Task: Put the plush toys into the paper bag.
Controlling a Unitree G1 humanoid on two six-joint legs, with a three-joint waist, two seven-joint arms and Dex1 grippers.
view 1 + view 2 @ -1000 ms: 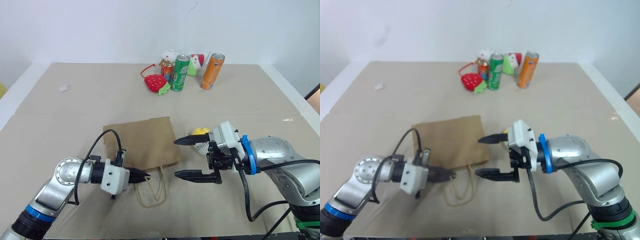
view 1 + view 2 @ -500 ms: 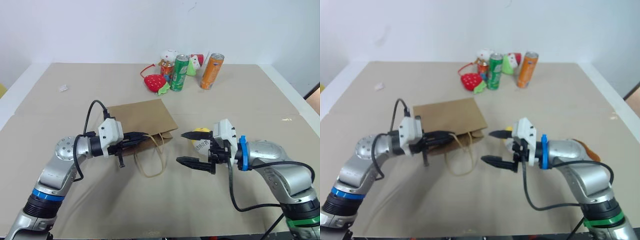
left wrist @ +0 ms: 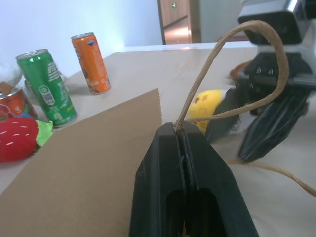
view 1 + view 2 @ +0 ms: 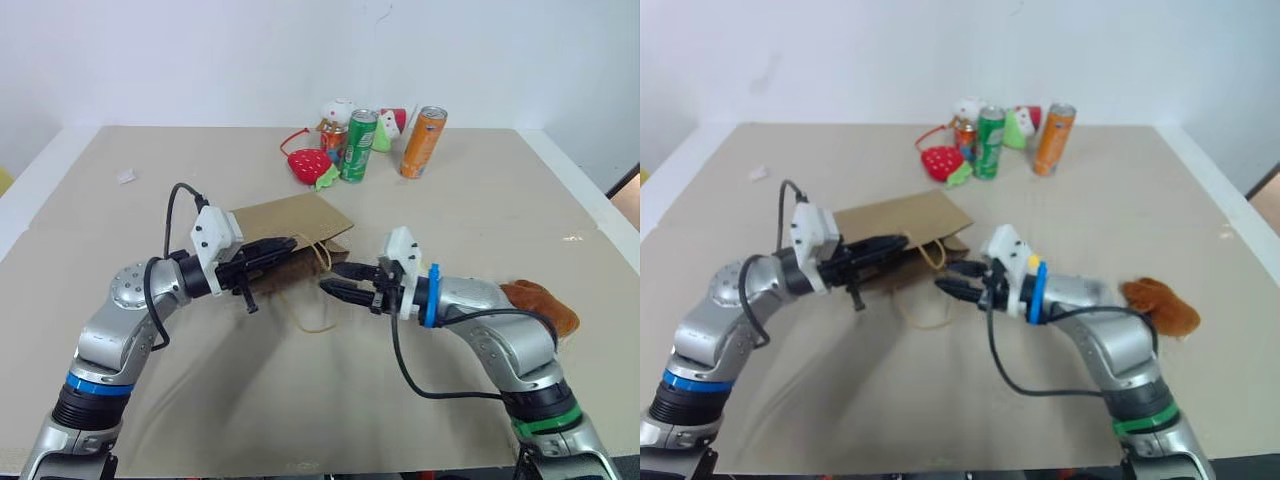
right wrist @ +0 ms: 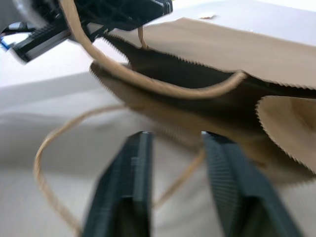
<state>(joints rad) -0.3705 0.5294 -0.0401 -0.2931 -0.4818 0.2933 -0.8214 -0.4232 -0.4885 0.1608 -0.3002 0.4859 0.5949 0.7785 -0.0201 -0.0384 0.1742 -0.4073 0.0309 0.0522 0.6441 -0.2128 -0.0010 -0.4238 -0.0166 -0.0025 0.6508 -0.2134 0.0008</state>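
The brown paper bag lies mid-table with its mouth raised and gaping. My left gripper is shut on the bag's upper cord handle and holds it up. My right gripper is right at the mouth. Its fingers stand a little apart, and the lower handle's cord runs loose between them. The yellow-topped plush toy lies just behind the right gripper. The reddish-brown plush toy sits on the table by my right forearm.
At the back stand a green can, an orange can, a small red can, a strawberry plush and small white-and-red figures. A white scrap lies far left.
My left gripper has risen with the handle, lifting the bag's mouth end. My right gripper has moved left to the mouth and its fingers have narrowed. The reddish-brown plush has come into view.
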